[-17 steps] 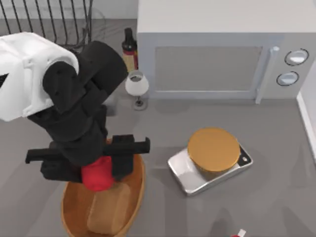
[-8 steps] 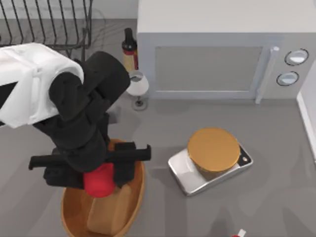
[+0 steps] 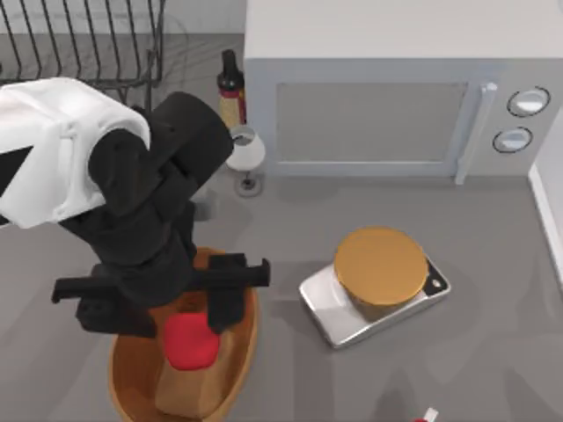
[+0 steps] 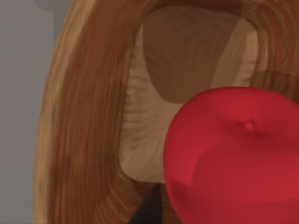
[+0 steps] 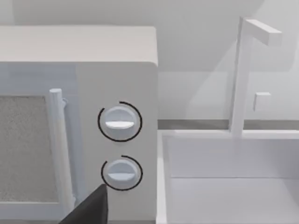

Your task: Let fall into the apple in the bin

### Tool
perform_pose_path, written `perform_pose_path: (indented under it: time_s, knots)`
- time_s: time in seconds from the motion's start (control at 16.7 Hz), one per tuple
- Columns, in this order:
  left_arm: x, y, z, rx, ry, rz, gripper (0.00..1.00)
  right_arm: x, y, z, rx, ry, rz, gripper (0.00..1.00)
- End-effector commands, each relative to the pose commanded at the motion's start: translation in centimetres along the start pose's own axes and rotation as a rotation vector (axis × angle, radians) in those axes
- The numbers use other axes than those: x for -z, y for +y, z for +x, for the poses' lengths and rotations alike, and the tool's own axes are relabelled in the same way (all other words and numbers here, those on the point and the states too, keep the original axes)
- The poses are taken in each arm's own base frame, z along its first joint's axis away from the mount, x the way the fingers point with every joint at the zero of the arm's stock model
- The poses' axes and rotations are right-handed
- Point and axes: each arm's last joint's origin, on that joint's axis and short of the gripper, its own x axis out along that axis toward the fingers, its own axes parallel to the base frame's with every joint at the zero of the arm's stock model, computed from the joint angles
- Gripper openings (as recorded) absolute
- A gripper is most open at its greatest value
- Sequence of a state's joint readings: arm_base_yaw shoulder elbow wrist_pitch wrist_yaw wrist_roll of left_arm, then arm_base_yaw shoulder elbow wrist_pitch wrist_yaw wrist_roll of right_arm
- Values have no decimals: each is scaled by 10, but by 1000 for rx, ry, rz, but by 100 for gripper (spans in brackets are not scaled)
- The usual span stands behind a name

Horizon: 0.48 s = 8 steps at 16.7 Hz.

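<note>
Apple (image 3: 191,341), smooth bright red, free inside bin (image 3: 131,375) lower left; left gripper (image 3: 158,303) above, fingers spread, empty.

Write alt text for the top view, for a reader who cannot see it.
The left gripper, fingers spread, hangs over the bin with the apple lying inside it. To the right sit a scale and, behind it, a microwave.

One apple (image 3: 192,342), one bin (image 3: 132,374), one scale (image 3: 374,286), one microwave (image 3: 387,114), one bottle (image 3: 231,88), one wine glass (image 3: 244,154), one dish rack (image 3: 84,40).
</note>
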State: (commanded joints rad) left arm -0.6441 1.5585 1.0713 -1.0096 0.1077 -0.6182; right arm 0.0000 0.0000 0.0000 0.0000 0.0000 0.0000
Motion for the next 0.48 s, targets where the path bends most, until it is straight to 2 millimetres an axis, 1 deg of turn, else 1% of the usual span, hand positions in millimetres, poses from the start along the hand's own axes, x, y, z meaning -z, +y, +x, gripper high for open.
perform_pose_path:
  time_s: [0.12, 0.18, 0.48]
  knots:
    - [0, 0, 0, 0, 0, 0, 98, 0, 0, 0, 0, 0, 0, 100]
    - [0, 0, 0, 0, 0, 0, 100, 0, 0, 0, 0, 0, 0, 100]
    - [0, 0, 0, 0, 0, 0, 100, 0, 0, 0, 0, 0, 0, 100]
